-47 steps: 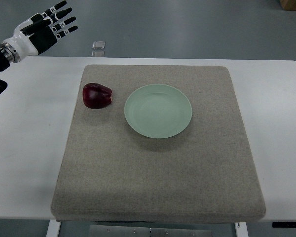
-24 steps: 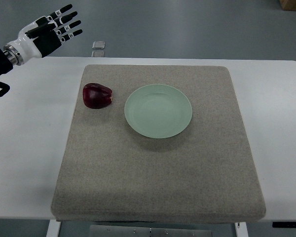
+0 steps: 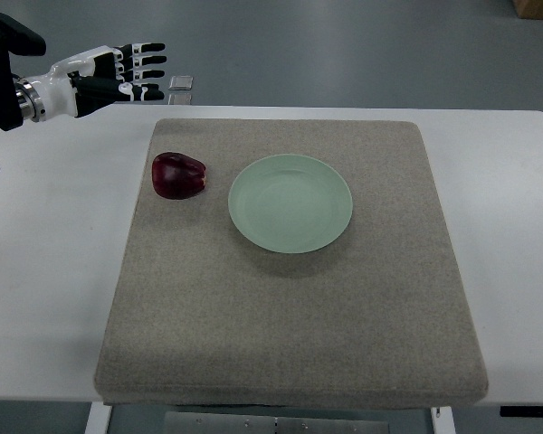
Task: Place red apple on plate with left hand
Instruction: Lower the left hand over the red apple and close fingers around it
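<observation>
A dark red apple (image 3: 177, 174) lies on the grey felt mat (image 3: 290, 307), at its upper left. A pale green plate (image 3: 290, 202) sits empty on the mat just right of the apple, a small gap between them. My left hand (image 3: 118, 72) comes in from the upper left, fingers stretched out flat and pointing right, holding nothing. It hovers above the table's far edge, up and to the left of the apple, well apart from it. My right hand is out of view.
The mat lies on a white table (image 3: 54, 271). A small grey object (image 3: 181, 83) lies on the floor beyond the table's far edge, just right of my fingertips. A brown box corner (image 3: 536, 7) shows at the top right.
My left hand has moved right and slightly down, and has turned so the fingers point level to the right instead of up-right. The apple and the plate have not moved.
</observation>
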